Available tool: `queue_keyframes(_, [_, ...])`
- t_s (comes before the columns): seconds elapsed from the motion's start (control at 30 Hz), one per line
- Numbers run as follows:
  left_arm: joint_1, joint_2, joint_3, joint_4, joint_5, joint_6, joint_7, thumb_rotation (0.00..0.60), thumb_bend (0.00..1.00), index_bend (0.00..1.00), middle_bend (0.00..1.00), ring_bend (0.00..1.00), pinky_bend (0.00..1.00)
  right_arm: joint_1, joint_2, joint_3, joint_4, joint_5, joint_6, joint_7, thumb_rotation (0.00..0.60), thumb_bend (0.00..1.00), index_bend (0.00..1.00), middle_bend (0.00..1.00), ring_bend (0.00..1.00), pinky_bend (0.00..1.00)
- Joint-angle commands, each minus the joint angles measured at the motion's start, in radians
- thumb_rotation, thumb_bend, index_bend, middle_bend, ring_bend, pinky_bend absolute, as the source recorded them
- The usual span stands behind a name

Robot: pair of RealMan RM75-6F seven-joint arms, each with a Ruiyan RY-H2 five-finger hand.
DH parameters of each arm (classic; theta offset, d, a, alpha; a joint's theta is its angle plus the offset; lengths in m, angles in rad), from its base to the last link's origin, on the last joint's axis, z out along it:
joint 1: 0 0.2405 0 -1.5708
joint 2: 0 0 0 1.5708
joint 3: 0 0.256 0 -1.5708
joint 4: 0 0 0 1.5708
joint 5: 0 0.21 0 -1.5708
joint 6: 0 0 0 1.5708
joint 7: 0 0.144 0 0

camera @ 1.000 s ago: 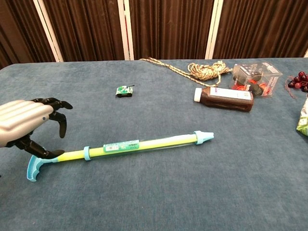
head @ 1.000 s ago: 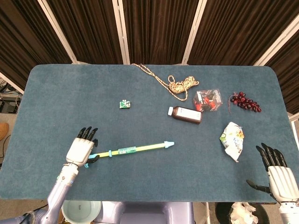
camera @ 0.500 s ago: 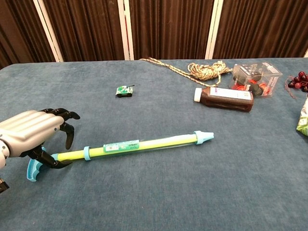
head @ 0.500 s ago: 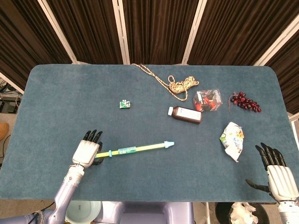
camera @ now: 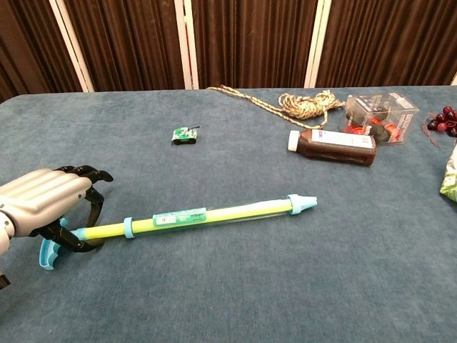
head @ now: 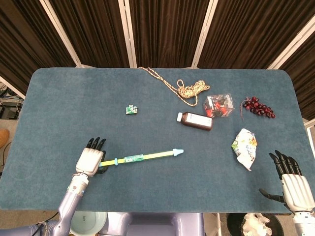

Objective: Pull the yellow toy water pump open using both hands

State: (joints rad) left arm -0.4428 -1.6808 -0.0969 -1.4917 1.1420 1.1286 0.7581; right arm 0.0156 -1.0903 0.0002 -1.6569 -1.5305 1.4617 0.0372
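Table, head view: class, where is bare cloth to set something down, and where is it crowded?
Bare cloth lies along the far-left part of the table, left of the small green toy, and in front of the yellow toy water pump, between the left hand and right hand. It is crowded far right: rope, brown bottle, clear box, grapes, snack bag.

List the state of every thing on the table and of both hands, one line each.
yellow toy water pump: lying flat, not pulled open
left hand: fingers curled around the pump's handle end
right hand: empty, fingers apart
brown bottle: on its side, capped
rope: loosely coiled
snack packet: crumpled
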Motion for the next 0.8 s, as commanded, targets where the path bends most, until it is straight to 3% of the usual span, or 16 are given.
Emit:
queue_keyframes(0.03, [-0.004,0.008,0.004,0.0,0.008,0.002,-0.004,0.6,0.38,0.61,0.07,0.0,0.09,0.001,-0.001,0.001,0.0,0.0,0.0,-0.001,0.6,0.15,0.02,0.0,0.0,0.0])
queue_keyframes(0.43, [-0.074,0.122,0.011,-0.099,0.157,-0.009,0.004,0.6,0.39,0.64,0.09,0.0,0.09,0.01,-0.003,0.005,-0.016,0.027,-0.028,-0.03,0.6,0.15,0.02,0.0,0.0,0.0])
queue_keyframes(0.8, [-0.128,0.205,0.016,-0.189,0.226,-0.056,-0.031,0.6,0.39,0.64,0.1,0.0,0.09,0.036,-0.012,0.024,-0.056,0.071,-0.07,-0.091,0.6,0.15,0.04,0.0,0.0,0.0])
